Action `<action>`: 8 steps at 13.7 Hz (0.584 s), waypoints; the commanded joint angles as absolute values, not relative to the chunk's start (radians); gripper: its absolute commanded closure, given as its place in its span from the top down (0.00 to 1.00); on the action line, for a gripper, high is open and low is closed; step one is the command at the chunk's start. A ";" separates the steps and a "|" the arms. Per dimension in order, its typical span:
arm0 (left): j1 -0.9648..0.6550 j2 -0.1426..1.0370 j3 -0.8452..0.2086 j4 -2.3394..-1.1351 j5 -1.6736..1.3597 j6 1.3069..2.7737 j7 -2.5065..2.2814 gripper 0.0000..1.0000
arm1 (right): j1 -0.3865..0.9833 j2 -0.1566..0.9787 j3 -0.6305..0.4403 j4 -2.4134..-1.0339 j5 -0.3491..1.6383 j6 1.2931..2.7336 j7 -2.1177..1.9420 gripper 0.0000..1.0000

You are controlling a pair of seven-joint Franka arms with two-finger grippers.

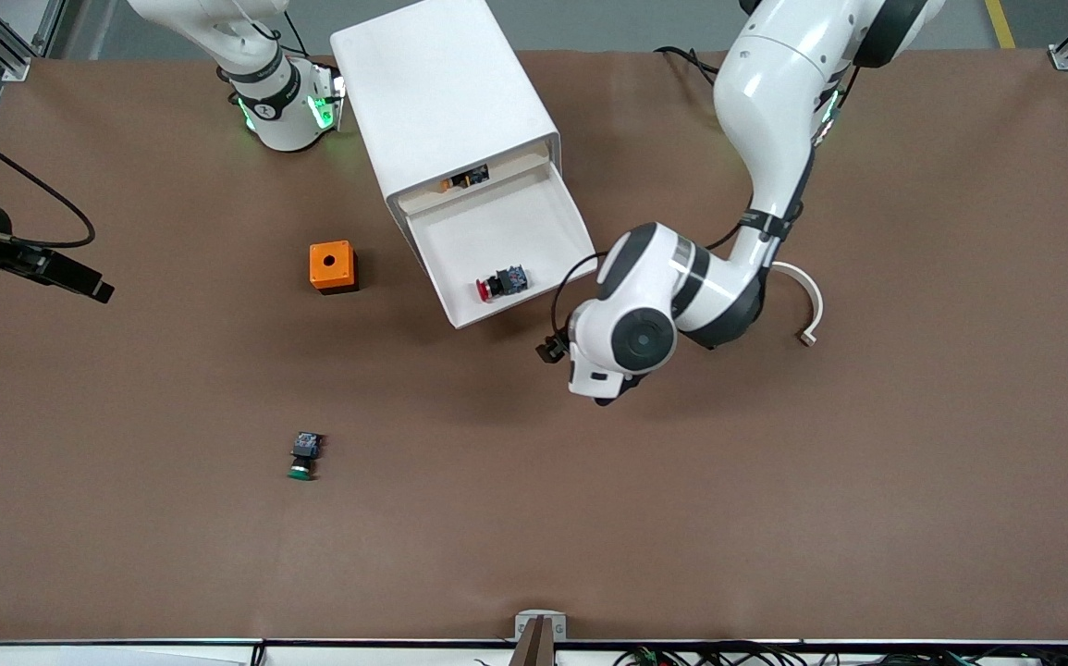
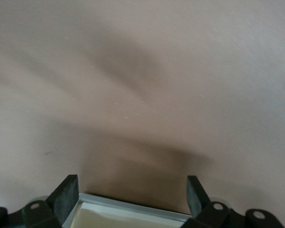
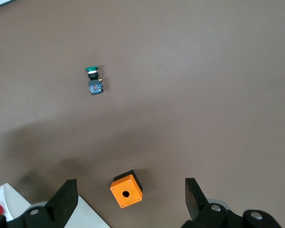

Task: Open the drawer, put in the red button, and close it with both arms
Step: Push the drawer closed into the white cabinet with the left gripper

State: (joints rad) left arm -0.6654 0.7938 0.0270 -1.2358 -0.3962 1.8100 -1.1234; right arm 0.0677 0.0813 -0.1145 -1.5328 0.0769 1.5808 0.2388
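The drawer stands pulled out of the white cabinet, reaching toward 5 o'clock in the front view. The red button lies on its side inside the drawer, close to the sloped front lip, cap toward the right arm's end of the desk. A small orange-and-black part sits deeper in the drawer at the cabinet's mouth.

The left claw hangs low at about 4 o'clock of the red button, just off the front lip; its fingers are spread wide and grip nothing, with the drawer's rim showing between them.

The right claw waits high over the desk near the cabinet, fingers parted and empty, above an orange box with a round hole on top, at 9 o'clock of the drawer. A green button lies at 7 o'clock, nearer the front camera; a white curved strip rests toward the left arm's end.
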 commanded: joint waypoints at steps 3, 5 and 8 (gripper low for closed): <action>-0.768 0.776 0.035 -1.255 -0.351 1.874 -1.107 1.00 | -0.011 0.066 -0.097 -1.505 0.072 1.551 0.146 1.00; -0.814 0.776 0.035 -1.262 -0.351 1.899 -1.118 1.00 | -0.028 0.043 -0.095 -1.509 0.072 1.558 0.146 1.00; -0.863 0.778 0.037 -1.272 -0.351 1.904 -1.124 1.00 | -0.032 0.002 -0.094 -1.551 0.066 1.583 0.138 1.00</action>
State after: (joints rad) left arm -0.8331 0.7937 0.0287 -1.2430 -0.3685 1.8867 -1.1212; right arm -0.0131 0.0520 -0.1145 -1.5064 0.0769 1.5672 0.1483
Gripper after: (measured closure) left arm 0.000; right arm 0.000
